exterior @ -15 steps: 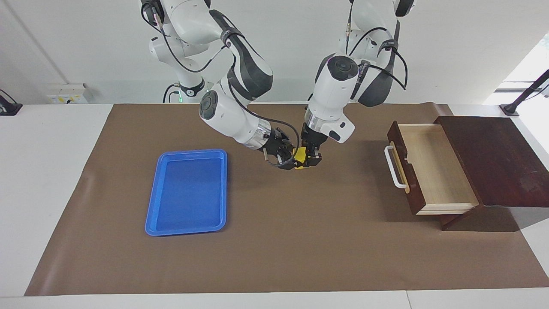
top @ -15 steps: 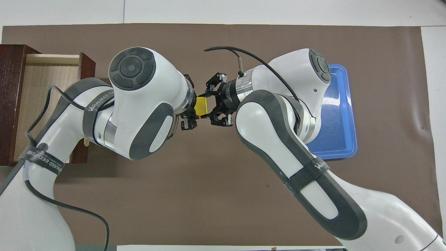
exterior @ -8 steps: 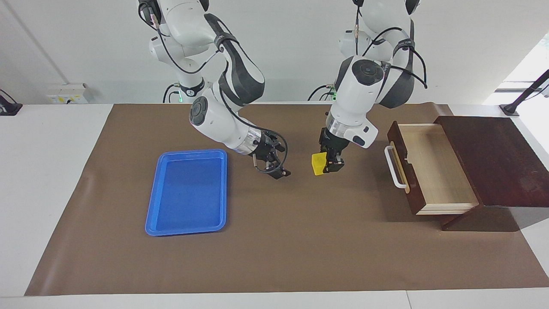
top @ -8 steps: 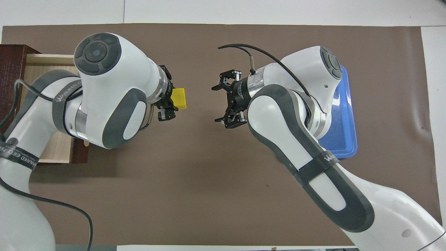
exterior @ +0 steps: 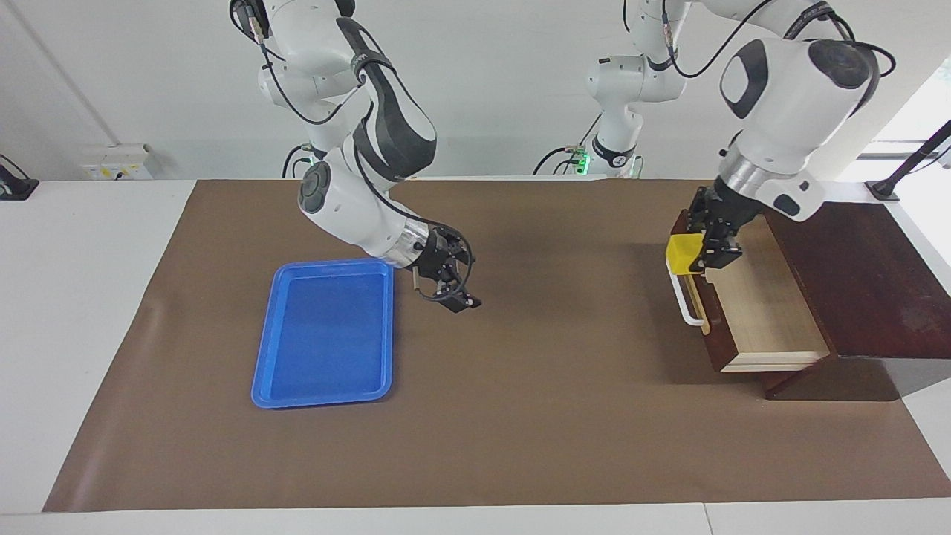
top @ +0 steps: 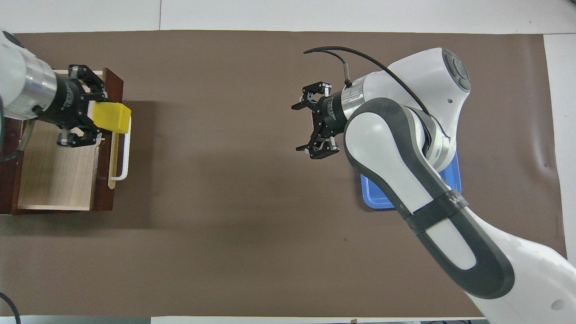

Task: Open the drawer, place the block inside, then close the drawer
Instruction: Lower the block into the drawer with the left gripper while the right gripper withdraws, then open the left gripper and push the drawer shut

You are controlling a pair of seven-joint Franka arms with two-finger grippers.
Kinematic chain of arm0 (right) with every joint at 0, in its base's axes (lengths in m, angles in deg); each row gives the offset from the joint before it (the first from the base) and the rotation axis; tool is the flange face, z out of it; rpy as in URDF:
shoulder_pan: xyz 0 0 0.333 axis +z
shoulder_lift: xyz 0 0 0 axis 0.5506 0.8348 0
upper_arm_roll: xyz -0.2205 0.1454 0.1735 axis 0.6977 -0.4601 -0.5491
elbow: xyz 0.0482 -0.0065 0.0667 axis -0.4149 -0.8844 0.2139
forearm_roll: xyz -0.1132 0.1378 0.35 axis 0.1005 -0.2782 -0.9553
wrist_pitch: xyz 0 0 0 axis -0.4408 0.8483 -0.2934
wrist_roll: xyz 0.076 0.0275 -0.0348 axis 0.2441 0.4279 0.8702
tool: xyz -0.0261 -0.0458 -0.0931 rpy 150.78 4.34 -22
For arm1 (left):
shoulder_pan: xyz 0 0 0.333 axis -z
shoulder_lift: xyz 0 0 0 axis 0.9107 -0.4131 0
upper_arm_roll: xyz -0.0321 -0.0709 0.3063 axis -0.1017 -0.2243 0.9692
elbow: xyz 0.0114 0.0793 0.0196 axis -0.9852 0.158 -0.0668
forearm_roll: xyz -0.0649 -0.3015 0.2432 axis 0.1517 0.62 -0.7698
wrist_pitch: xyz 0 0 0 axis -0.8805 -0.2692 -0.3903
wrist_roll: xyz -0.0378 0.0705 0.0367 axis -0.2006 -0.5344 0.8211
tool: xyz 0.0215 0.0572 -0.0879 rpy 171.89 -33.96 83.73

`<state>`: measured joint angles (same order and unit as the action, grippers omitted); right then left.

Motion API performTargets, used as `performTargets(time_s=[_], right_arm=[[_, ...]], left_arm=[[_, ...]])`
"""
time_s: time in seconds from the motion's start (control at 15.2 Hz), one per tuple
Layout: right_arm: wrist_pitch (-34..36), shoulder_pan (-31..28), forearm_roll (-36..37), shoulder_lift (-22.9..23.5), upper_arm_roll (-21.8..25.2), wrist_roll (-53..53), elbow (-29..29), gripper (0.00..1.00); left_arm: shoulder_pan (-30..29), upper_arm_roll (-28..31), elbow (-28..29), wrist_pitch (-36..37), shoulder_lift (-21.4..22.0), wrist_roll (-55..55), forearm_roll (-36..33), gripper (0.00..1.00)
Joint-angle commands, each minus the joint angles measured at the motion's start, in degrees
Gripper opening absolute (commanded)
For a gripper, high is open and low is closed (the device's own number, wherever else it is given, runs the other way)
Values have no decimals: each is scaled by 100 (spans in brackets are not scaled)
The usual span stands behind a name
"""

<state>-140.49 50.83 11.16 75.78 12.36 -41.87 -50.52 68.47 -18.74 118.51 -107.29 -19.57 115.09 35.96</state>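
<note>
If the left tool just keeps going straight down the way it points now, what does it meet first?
Most likely the open drawer. The left tool points down over the drawer's handle end, shut on the yellow block. The block would probably meet the front panel's top edge or the pale floor just inside it; the depth is unclear.

block (exterior: 683,254) in left tool (exterior: 706,251) over drawer (exterior: 750,297) front, tray (exterior: 327,331) toward right arm's end

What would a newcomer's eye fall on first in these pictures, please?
Most likely the bright yellow block, gripped in the left pincer in the air over the front edge of the open drawer, just above its white handle. Next comes the blue tray toward the right arm's end of the table, with the right pincer open and empty above the brown mat beside it.
</note>
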Motion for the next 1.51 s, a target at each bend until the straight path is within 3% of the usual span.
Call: performTargets(time_s=[0.0, 0.26, 0.59, 0.72, 0.92, 1.12, 1.45], right_arm=[[497, -554, 479, -344, -43, 750, -68, 100], [1481, -1214, 1400, -642, -43, 2911, 12, 100], [2010, -1654, 2930, -1161, -43, 6179, 3, 100], [2019, -1839, 3362, -1372, -43, 7621, 3, 100], [2037, -2059, 3714, -1670, -52, 8837, 12, 100], [2544, -2094, 3935, -2030, -61, 8972, 29, 100], [3575, -2305, 3900, -2216, -149, 8972, 153, 100]], left_arm=[[-645, -79, 314, -242, 39, -1088, 12, 0], [-928, -71, 832, -963, -58, -1740, 3, 0], [-1183, -53, 1721, -1677, 30, -2269, 3, 0], [-1209, -53, 1713, -1677, 30, -2261, 3, 99], [-991, -96, 1066, -1380, -154, -1815, -49, 100], [-87, -88, 255, -869, -523, -568, -461, 100], [293, -88, 999, -1174, -357, 437, -760, 100]])
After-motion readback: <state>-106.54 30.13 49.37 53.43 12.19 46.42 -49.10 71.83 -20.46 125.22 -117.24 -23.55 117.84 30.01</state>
